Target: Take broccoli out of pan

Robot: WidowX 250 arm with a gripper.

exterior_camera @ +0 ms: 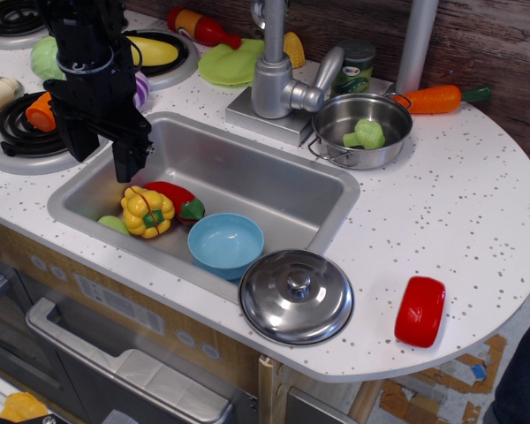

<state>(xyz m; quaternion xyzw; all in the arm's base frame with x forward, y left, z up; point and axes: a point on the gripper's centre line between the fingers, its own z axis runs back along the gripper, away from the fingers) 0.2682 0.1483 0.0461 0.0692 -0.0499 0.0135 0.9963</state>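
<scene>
**Broccoli sits in the pan, well to the right of the gripper**

The broccoli [364, 134] lies inside the pan [334, 151], a small steel pot standing on the table [459, 212] just right of the faucet [274, 79] and past the sink's far right corner. Its lumpy head points right and its pale stem left, so its long axis runs roughly across the picture. Nothing is in the pot with it.

The gripper [131, 163] hangs over the left end of the sink [247, 177], fingers pointing down, above the yellow pepper [147, 212]. It holds nothing; the fingers stand well apart.

As a judgement, the coming move is a long reach rightward and slightly toward the back wall, across the sink. The faucet body and its lever stand nearly on that line, beside the pot's left rim, so they are the chief obstacle. The carrot [435, 99] and the tin can [358, 66] lie behind the pot. The steel lid [296, 297], the blue bowl [225, 245] and the red block [420, 310] are nearer the front edge and out of the path.
</scene>
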